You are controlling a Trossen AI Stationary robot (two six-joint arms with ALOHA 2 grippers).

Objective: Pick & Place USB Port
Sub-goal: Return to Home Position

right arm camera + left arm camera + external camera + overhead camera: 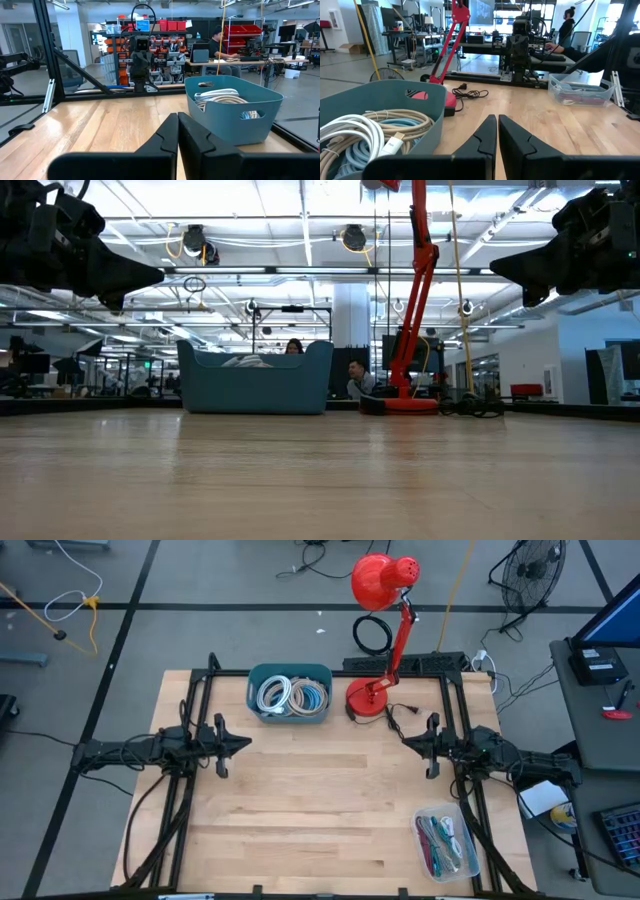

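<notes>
A teal bin (290, 693) at the table's far middle holds coiled white, beige and pale blue cables (365, 131); it also shows in the right wrist view (232, 110). A clear box (446, 843) with coloured cables rests at the near right. My left gripper (247, 742) hovers shut above the table's left side, pointing level toward the middle, clear of everything. My right gripper (405, 739) hovers shut above the right side, pointing level back at it, also touching nothing. Their closed fingertips show in the wrist views (497, 120) (177, 117).
A red desk lamp (382, 640) stands on its base at the far right of the bin, its black cord (472, 93) lying on the wood. Bare wooden tabletop (320, 800) lies between the arms. People sit at desks beyond the table.
</notes>
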